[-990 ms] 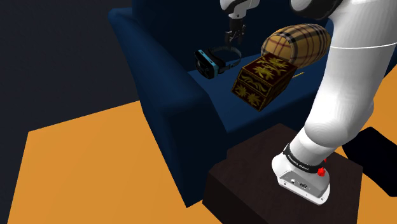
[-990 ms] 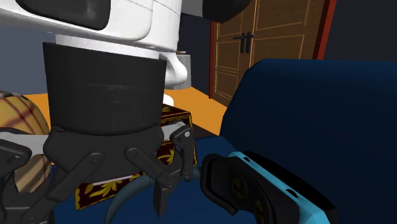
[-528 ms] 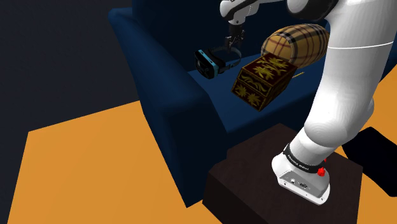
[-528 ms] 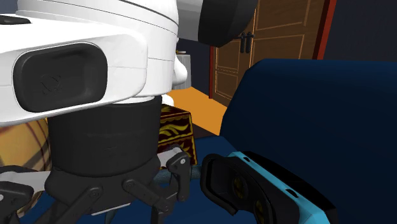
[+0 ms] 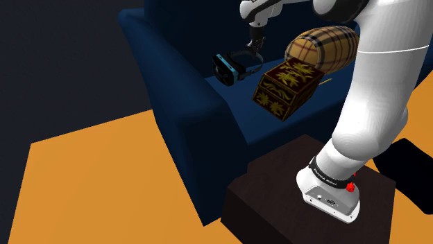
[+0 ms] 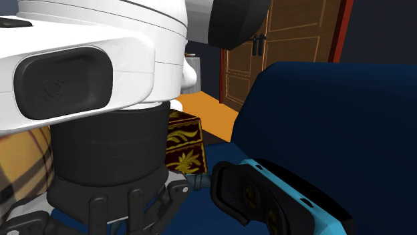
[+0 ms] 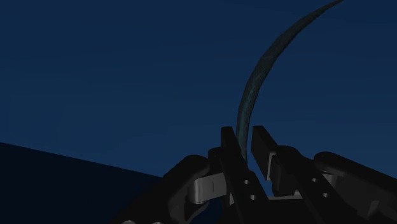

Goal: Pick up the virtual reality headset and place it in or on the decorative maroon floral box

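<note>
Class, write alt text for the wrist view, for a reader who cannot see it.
Two black fingers clasp the thin, curved headset strap between them. Behind them lies the dark blue sofa.

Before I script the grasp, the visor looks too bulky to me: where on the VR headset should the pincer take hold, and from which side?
The thin curved head strap behind the blue-edged visor, from above: it arches up off the sofa seat, narrow enough for the pincer to straddle.
</note>
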Available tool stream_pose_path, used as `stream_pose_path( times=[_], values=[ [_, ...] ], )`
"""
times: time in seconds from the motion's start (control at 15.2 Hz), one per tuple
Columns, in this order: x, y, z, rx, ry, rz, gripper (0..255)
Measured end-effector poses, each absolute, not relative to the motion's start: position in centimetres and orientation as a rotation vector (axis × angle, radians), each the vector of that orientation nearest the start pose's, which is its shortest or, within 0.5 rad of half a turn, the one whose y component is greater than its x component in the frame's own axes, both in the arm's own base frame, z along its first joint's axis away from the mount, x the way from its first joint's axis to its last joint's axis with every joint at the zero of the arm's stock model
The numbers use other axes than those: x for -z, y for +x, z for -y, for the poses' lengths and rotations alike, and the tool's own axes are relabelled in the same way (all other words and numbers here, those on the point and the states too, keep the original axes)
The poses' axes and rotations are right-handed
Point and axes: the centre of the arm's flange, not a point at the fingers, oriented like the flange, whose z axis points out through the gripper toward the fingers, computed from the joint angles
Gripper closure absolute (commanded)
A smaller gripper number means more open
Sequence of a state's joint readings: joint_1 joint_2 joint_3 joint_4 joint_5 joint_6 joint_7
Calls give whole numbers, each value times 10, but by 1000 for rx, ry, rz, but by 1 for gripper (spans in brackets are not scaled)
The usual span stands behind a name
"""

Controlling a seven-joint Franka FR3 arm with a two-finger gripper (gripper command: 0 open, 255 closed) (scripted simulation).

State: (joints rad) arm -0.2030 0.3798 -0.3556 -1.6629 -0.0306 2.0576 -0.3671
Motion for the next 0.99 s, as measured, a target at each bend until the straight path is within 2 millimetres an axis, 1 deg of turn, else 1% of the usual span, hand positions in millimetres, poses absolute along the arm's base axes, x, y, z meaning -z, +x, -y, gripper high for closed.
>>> stream_pose_path(
  times=[0.53,0.99],
  values=[
    [-405,573,331,-62,-3288,-250,255],
    [-439,574,331,-63,-3288,-249,255]
  ],
)
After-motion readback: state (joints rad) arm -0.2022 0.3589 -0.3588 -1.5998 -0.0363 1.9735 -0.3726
